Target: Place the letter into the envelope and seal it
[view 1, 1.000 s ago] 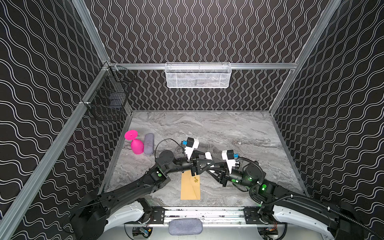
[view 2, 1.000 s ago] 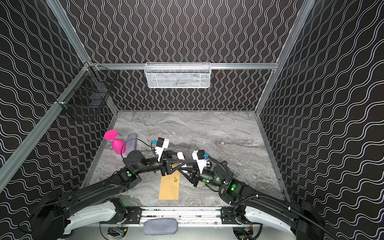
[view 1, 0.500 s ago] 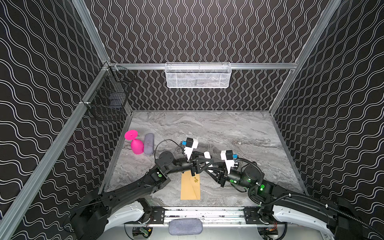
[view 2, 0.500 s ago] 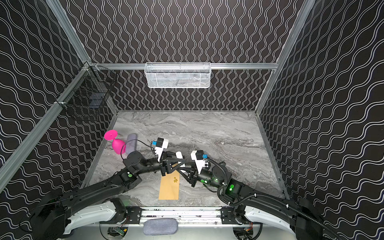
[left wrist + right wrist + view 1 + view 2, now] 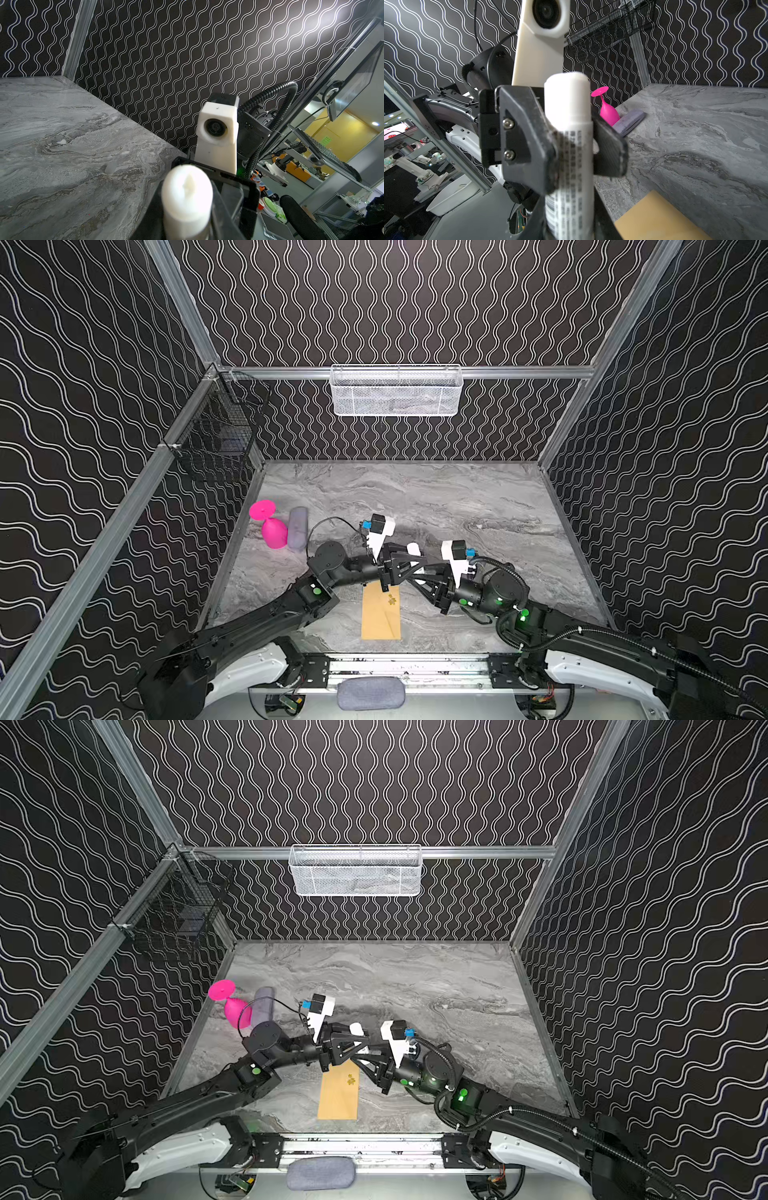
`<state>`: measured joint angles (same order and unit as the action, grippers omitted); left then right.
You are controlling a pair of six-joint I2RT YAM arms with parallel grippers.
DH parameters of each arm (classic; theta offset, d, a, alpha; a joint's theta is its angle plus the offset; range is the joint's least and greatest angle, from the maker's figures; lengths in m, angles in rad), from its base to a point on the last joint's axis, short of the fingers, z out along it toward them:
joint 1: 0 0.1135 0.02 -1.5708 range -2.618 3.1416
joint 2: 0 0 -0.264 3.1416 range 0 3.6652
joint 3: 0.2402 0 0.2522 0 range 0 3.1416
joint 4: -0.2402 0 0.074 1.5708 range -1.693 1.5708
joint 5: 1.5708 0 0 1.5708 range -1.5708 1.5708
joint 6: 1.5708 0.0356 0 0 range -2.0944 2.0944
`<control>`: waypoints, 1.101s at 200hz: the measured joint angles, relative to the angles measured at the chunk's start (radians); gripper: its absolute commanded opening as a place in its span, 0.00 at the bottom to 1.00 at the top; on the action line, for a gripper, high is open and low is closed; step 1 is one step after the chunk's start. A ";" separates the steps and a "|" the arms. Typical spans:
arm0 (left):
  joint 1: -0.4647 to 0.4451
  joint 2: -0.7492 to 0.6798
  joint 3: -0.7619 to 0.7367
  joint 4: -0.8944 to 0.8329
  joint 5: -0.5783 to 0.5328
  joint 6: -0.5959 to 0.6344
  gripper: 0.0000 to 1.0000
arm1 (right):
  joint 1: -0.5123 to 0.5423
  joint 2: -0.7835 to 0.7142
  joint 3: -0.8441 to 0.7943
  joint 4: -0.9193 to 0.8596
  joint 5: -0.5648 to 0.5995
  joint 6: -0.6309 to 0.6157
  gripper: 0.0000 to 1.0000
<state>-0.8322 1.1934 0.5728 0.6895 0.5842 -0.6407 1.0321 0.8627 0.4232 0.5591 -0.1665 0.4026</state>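
A plain brown envelope (image 5: pixel 380 616) lies flat near the table's front edge, with a small gold sticker (image 5: pixel 390 600) towards its far end. The letter is out of view. Both grippers meet just above the envelope's far end, around a white glue stick (image 5: pixel 413 549). My left gripper (image 5: pixel 411 560) is shut on the glue stick (image 5: pixel 568 116), its black fingers (image 5: pixel 525 141) clasping it just below the cap. In the left wrist view the stick's cap (image 5: pixel 187 191) points up. My right gripper (image 5: pixel 569 224) flanks the stick's printed lower end; whether it still presses is unclear.
A pink goblet (image 5: pixel 272 529) and a grey block (image 5: pixel 298 522) lie at the left of the table. A white mesh basket (image 5: pixel 395 391) hangs on the back wall. A black wire basket (image 5: pixel 216 439) hangs on the left wall.
The left jaws have drawn in around the glue stick. Both arms stay almost where they were above the envelope's far end.
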 measured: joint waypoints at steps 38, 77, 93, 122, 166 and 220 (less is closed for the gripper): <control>0.008 0.011 0.064 -0.075 0.070 0.057 0.00 | -0.014 -0.177 0.017 -0.209 -0.051 -0.048 0.77; 0.013 0.081 0.103 -0.046 0.174 0.050 0.00 | -0.028 -0.334 -0.051 -0.277 -0.128 -0.082 0.73; 0.013 0.102 0.110 -0.005 0.206 0.030 0.00 | -0.031 -0.335 -0.058 -0.270 -0.148 -0.087 0.74; 0.013 0.126 0.125 0.047 0.232 -0.001 0.00 | -0.039 -0.274 -0.048 -0.237 -0.168 -0.097 0.75; 0.013 0.148 0.109 0.126 0.238 -0.040 0.00 | -0.048 -0.208 -0.032 -0.171 -0.205 -0.097 0.57; 0.013 0.145 0.096 0.160 0.244 -0.062 0.00 | -0.052 -0.195 -0.029 -0.134 -0.220 -0.097 0.37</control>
<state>-0.8192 1.3384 0.6685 0.8494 0.8280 -0.7029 0.9798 0.6674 0.3946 0.4248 -0.3862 0.3061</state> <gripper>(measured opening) 0.262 0.423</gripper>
